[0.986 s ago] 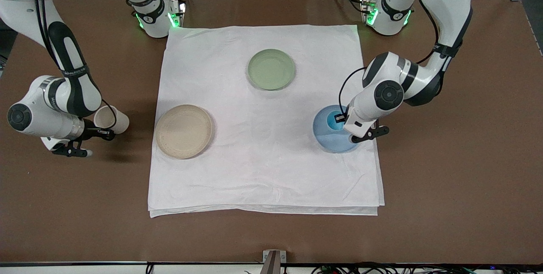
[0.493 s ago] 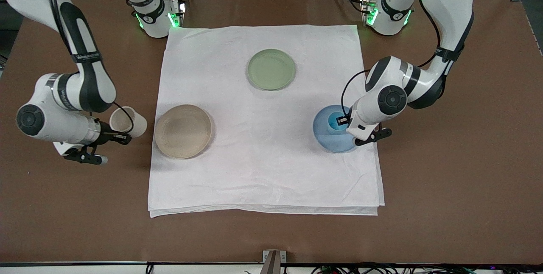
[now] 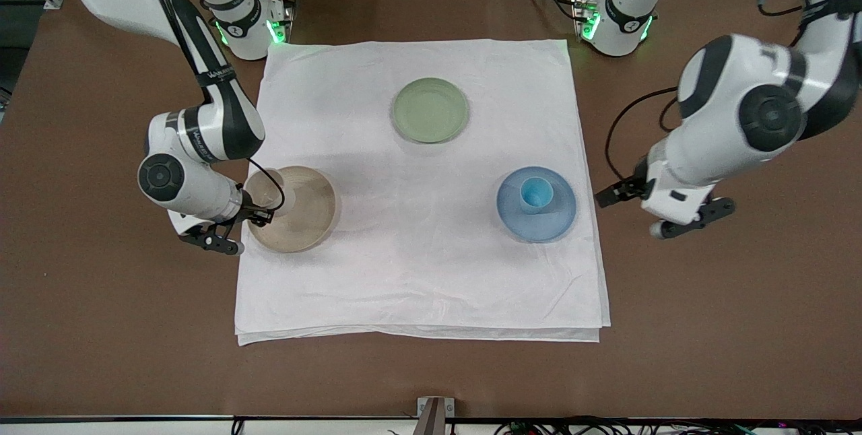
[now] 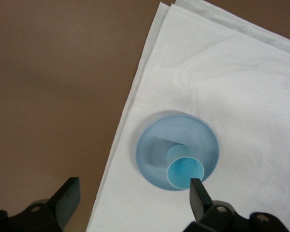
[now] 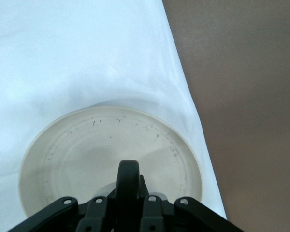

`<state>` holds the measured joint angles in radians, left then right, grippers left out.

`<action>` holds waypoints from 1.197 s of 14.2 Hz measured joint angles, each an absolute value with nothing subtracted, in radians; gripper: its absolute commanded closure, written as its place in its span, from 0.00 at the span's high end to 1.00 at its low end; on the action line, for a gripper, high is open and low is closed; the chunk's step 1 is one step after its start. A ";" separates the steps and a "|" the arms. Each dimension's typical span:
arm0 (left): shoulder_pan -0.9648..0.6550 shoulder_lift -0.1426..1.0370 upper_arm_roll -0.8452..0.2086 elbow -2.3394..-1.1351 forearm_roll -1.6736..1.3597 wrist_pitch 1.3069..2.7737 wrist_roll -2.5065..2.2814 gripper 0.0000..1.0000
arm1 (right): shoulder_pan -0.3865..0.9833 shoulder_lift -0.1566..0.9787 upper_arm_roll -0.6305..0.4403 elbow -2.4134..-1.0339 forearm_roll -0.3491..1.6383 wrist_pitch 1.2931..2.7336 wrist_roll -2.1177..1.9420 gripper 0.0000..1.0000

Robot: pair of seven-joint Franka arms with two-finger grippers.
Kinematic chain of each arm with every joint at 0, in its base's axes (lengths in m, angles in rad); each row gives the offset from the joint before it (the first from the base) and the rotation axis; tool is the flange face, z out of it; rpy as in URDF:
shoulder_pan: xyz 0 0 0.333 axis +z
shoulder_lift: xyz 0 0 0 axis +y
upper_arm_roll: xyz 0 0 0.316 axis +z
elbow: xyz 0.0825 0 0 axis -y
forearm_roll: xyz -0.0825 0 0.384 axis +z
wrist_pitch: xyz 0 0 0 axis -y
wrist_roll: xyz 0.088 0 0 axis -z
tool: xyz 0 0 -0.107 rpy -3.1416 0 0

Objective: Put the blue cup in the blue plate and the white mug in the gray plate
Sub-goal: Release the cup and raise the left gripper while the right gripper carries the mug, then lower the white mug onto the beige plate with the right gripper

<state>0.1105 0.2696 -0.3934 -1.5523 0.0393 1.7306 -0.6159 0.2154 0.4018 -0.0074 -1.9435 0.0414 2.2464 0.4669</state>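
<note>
The blue cup (image 3: 537, 193) stands upright in the blue plate (image 3: 556, 219) on the white cloth; both show in the left wrist view, the cup (image 4: 185, 173) in the plate (image 4: 154, 150). My left gripper (image 3: 630, 215) is open and empty over the bare table beside the cloth's edge, apart from the plate; in its own view (image 4: 133, 199) the jaws stand wide apart. My right gripper (image 3: 242, 225) is shut on the white mug (image 3: 264, 187) and holds it over the rim of the gray plate (image 3: 303, 213), which also fills the right wrist view (image 5: 87, 145).
A pale green plate (image 3: 429, 110) lies on the cloth (image 3: 417, 273) nearer to the arm bases. The cloth covers the table's middle, with brown tabletop (image 3: 727, 300) all round it.
My right arm carried the white mug from over the bare table to the gray plate's edge. My left gripper drew up and away from the blue cup, which stays in the blue plate.
</note>
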 measured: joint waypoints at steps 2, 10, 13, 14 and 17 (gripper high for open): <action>0.166 0.259 -0.390 -1.447 0.040 1.648 -0.494 1.00 | 0.217 0.414 -0.010 -1.963 0.041 2.284 0.479 0.00; 0.272 0.117 -0.362 -1.390 0.040 1.449 -0.165 1.00 | 0.247 0.459 -0.011 -2.001 -0.021 2.390 0.520 0.01; 0.067 0.053 -0.160 -1.444 0.040 1.441 -0.161 1.00 | 0.264 0.459 -0.010 -2.003 -0.058 2.388 0.520 0.11; 0.002 0.033 -0.097 -1.465 0.040 1.440 -0.160 1.00 | 0.275 0.459 -0.010 -2.003 -0.060 2.387 0.520 0.21; -0.080 -0.027 -0.009 -1.536 0.040 1.438 -0.160 1.00 | 0.296 0.459 -0.010 -2.002 -0.060 2.387 0.520 0.63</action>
<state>-0.0800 -0.0267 -0.0093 -1.5358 0.0396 1.4376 -0.1599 0.2962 0.4588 -0.0096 -2.0018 -0.0603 2.3870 0.5197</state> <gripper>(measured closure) 0.000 0.828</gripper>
